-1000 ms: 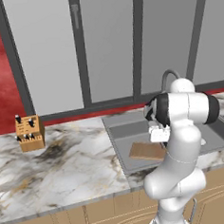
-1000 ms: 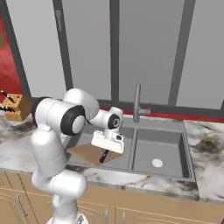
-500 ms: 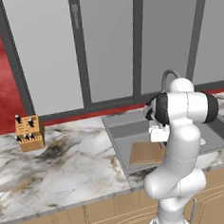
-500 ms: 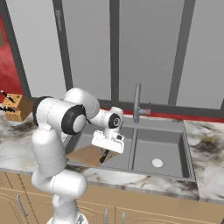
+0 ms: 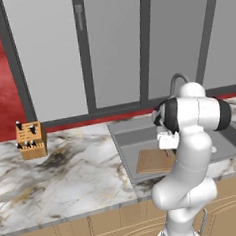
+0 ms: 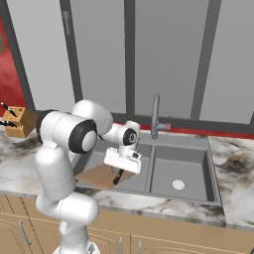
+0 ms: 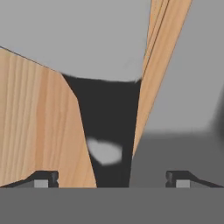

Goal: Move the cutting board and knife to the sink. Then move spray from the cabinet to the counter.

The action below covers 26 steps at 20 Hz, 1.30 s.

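The robot's own arm covered the right part of the cutting board [image 5: 152, 160] lying in the sink [image 5: 122, 133], and hid the lower stem of the faucet [image 5: 177, 78] behind the sink. From the right, the gripper masked part of the board's right side. In the hand view the knife [image 7: 109, 127] above the sink was a blurred dark shape, its bottom cut off by the gripper.

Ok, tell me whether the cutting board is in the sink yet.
In. The cutting board lies in the sink's left basin, below the gripper.
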Motion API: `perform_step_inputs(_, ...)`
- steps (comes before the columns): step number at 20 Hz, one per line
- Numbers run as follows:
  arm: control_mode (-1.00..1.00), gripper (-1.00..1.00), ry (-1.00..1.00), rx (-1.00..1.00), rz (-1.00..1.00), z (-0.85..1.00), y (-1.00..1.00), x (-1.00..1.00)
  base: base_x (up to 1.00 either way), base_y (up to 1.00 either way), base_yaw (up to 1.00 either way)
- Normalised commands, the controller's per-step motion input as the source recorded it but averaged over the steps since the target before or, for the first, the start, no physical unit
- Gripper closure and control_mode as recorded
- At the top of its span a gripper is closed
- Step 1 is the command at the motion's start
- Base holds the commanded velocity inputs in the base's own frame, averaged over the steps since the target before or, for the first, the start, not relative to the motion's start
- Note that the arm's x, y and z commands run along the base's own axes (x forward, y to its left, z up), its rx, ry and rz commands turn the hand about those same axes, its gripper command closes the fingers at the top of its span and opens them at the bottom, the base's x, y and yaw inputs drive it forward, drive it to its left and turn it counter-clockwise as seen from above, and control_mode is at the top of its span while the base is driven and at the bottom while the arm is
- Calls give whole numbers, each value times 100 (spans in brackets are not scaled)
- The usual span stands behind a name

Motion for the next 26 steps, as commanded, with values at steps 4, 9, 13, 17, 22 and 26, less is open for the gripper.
perform_step_inputs(4, -100, -100, -16, 0, 0, 56, 0, -35, 0, 0, 0)
perform_step_inputs(9, -100, -100, -14, 0, 0, 86, 0, -14, 0, 0, 0)
perform_step_inputs(13, -100, -100, -19, 0, 0, 100, 4, -22, 0, 0, 0)
perform_step_inputs(17, -100, -100, -23, 0, 0, 98, 0, -31, 0, 0, 0)
perform_step_inputs(22, -100, -100, -28, -1, 1, 82, 0, -60, 0, 0, 0)
perform_step_inputs(26, -100, -100, -37, -5, 3, 50, 10, -68, 0, 0, 0)
